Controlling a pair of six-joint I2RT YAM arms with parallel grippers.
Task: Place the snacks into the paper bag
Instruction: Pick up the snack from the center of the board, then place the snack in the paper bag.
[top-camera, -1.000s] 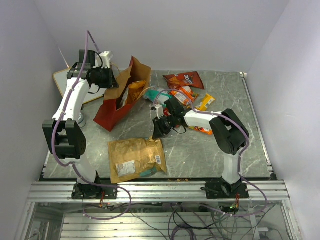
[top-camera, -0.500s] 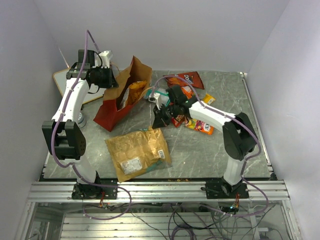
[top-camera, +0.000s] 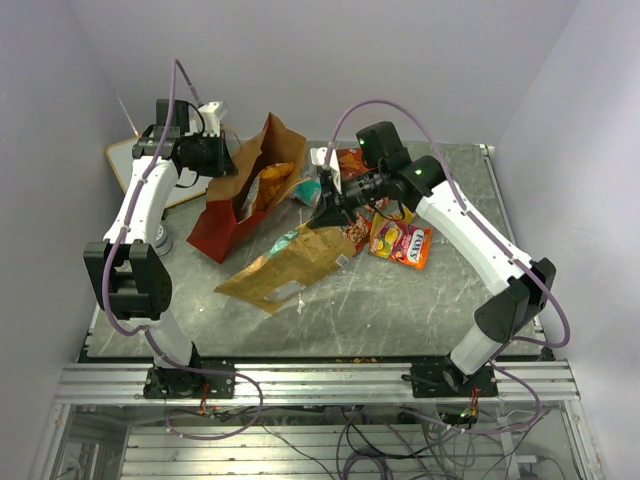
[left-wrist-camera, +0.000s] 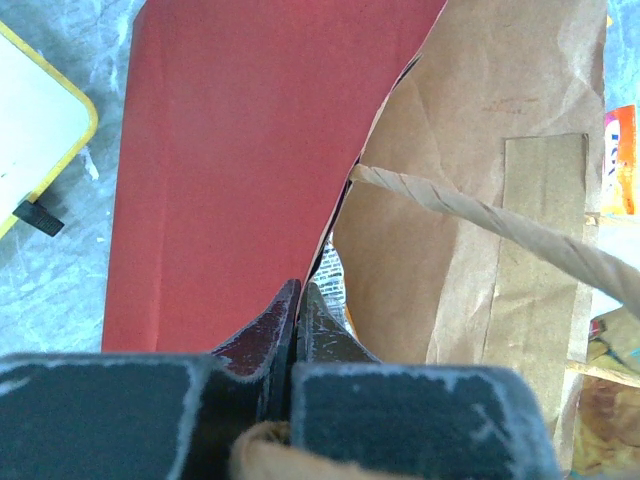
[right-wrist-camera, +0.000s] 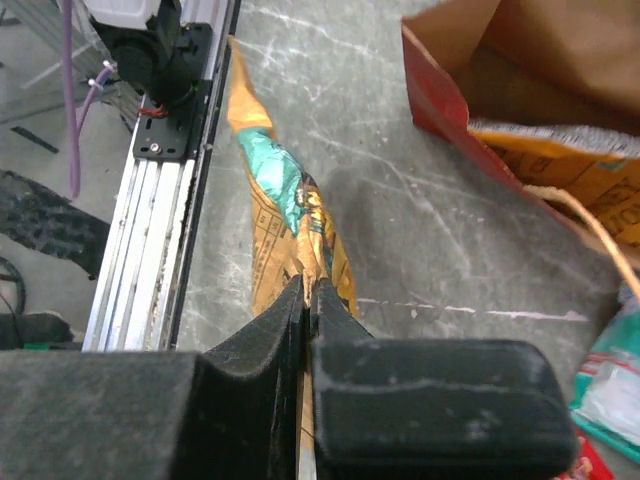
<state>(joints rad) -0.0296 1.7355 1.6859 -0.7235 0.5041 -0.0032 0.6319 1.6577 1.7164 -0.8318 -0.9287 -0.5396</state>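
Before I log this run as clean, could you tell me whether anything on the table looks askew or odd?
The paper bag slumps sideways instead of standing, its rim pinched by the left gripper. The large tan-gold packet dangles crumpled from one edge in the right gripper, tilted above the table.

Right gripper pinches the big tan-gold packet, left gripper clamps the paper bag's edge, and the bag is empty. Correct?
No, the paper bag is not empty: the right wrist view shows an orange packet inside its mouth. The right gripper pinches the tan-gold packet and the left gripper clamps the bag's edge.
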